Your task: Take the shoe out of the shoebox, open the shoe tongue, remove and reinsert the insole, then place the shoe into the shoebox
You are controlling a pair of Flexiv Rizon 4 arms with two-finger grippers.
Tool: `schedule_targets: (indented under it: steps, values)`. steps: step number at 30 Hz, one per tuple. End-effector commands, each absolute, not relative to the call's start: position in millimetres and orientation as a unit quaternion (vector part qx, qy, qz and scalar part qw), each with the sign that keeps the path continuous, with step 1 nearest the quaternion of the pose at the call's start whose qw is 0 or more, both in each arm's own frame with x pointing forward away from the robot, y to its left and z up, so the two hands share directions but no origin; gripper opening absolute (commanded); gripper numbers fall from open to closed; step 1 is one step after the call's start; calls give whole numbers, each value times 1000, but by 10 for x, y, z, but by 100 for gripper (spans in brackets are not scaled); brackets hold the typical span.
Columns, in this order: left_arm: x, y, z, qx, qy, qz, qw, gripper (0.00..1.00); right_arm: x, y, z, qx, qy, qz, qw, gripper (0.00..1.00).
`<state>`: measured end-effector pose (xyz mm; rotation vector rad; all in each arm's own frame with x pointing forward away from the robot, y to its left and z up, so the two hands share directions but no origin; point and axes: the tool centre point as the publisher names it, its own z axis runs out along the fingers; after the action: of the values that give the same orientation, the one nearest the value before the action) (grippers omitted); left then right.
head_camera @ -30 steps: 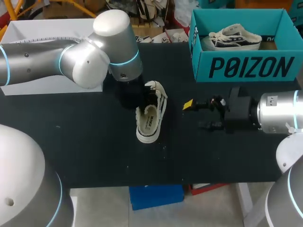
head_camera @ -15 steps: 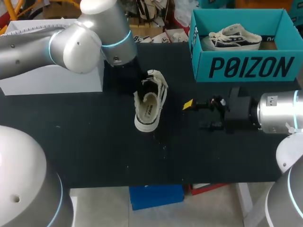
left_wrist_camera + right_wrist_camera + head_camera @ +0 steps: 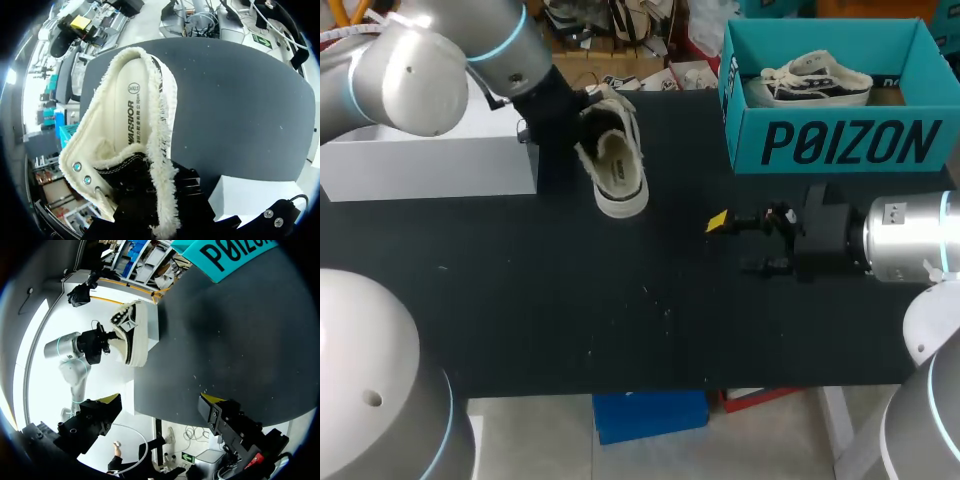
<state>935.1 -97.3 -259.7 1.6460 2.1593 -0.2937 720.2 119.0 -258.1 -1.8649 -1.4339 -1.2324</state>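
My left gripper (image 3: 570, 118) is shut on the upper edge of a cream and black shoe (image 3: 612, 160), near its eyelets. The shoe hangs above the table's far left part with its opening toward the camera. In the left wrist view the shoe (image 3: 125, 135) fills the space ahead of the fingers, its printed insole (image 3: 131, 115) showing inside. A teal shoebox (image 3: 840, 140) stands at the back right with a second shoe (image 3: 817, 78) in it. My right gripper (image 3: 735, 243) hovers open and empty in front of the box. In the right wrist view the right gripper (image 3: 160, 405) faces the held shoe (image 3: 132, 332).
A white box (image 3: 430, 165) sits at the table's back left, right behind the left arm. The black table (image 3: 650, 320) stretches wide between the two grippers and toward the front edge.
My left arm has lifted the shoe off the table and carried it back and to the left, turning it. The right arm has kept still.
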Motion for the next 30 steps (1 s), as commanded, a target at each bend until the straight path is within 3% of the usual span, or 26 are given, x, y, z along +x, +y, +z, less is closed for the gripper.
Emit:
schedule_targets:
  steps: [1,21,30]
  values:
    - [9312,-390,-2287,536,798,-113,250,0,7197,1183,-2577,-681,-524,-450,241,100]
    - [9767,1342,-2219,324,904,-89,266,0,7197,1183,-2577,-681,-524,-450,241,100]
    - [9767,1342,-2219,324,904,-89,266,0,7197,1183,-2577,-681,-524,-450,241,100]
